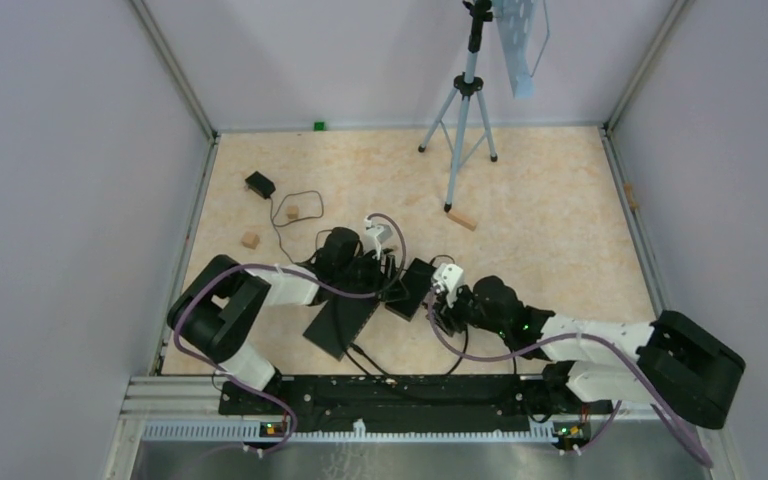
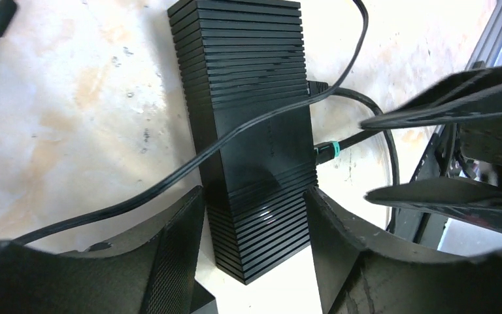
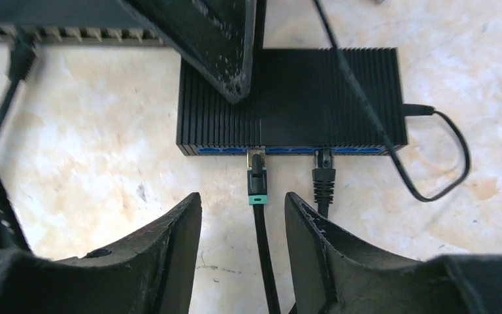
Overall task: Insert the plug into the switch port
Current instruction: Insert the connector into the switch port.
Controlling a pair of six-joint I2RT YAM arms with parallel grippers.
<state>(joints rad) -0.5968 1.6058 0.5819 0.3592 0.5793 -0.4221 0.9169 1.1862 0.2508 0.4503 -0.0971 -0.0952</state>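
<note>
The plug [image 3: 256, 171], marked by a green band, was seen seated in one of the blue ports along the front of the small network switch [image 3: 301, 91], with its cable [image 3: 265, 261] trailing back across the surface [image 3: 91, 163]. A second, plain black plug [image 3: 323, 175] was lodged in a port just beside it. The right fingers [image 3: 163, 255] were spread apart on either side of the cable, touching neither it nor the plug. The left fingers [image 2: 170, 255] were opening on either side of the switch, so that it appeared to be let go. A larger switch [image 3: 72, 31] lay near, behind the small one. The insertion step was judged to be as good as done, though whether the latch was fully home could not be told. The next move was judged to call for the right arm to be drawn straight back along the cable without snagging it.
</note>
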